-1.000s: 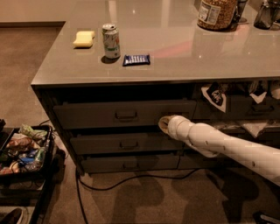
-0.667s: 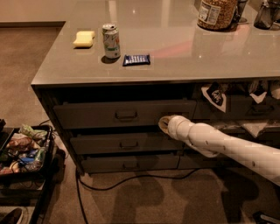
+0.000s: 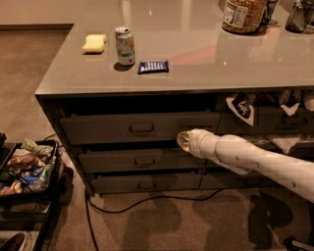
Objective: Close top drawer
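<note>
The top drawer [image 3: 108, 128] is the wide dark-grey one just under the counter, with a small metal bail handle [image 3: 142, 129] at its middle. Its front stands close to the cabinet face, and its inner floor does not show. My gripper [image 3: 183, 140] is at the end of the white arm [image 3: 255, 159], which reaches in from the right. The gripper sits against the right part of the top drawer's front, right of the handle and near its lower edge.
Two shallower grey drawers [image 3: 140, 161] lie below. Narrower drawers with white cloth pennants [image 3: 241, 108] are to the right. On the counter [image 3: 196, 73] are a yellow sponge [image 3: 94, 43], a can [image 3: 125, 45], a blue snack bar [image 3: 153, 66] and a jar [image 3: 244, 14]. A tray of snacks [image 3: 27, 166] and a cable [image 3: 147, 201] are on the floor.
</note>
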You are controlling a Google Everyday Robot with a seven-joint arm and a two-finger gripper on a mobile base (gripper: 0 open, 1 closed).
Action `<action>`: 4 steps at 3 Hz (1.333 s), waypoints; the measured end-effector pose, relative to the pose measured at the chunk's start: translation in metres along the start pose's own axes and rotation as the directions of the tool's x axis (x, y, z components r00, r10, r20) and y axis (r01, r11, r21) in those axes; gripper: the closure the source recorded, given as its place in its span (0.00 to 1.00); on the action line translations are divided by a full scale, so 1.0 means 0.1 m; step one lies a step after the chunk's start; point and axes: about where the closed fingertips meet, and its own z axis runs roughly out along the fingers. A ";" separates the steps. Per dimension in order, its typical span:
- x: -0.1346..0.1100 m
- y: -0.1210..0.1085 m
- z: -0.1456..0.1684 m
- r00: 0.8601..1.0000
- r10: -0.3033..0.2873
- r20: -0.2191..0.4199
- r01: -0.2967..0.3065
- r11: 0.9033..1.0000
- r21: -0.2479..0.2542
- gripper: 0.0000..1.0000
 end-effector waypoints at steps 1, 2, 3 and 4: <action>-0.16 0.04 -0.18 0.998 -0.057 0.021 0.058 0.997 -0.053 1.00; -0.25 0.11 -0.33 0.991 -0.092 0.094 0.099 0.992 -0.081 1.00; -0.27 0.19 -0.64 0.983 -0.099 0.154 0.107 0.993 -0.043 1.00; -0.35 0.18 -1.13 0.985 -0.109 0.132 0.106 0.994 0.035 1.00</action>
